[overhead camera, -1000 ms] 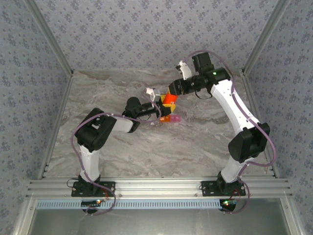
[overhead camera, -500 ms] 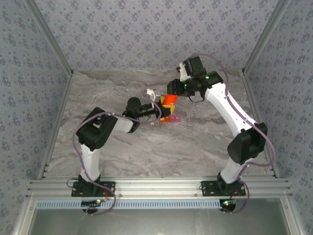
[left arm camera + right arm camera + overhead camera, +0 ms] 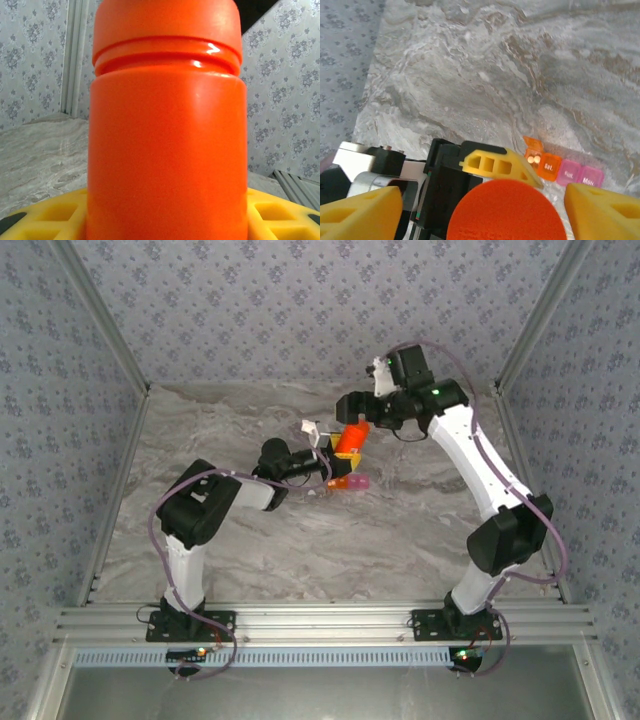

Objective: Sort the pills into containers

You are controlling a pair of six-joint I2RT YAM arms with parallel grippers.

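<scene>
Above the orange bottle (image 3: 350, 443), the right claw (image 3: 482, 194) has sprung open.

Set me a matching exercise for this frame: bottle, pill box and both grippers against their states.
Things:
1 bottle
2 pill box
3 left gripper
4 right gripper

States:
A open, over the cap
B on the table, one lid up
C orange, cap on
D clamped on the bottle

Pairs: 1-C, 2-B, 3-D, 4-A

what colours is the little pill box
The pill box is half orange, half pink; the right wrist view shows it best.
</scene>
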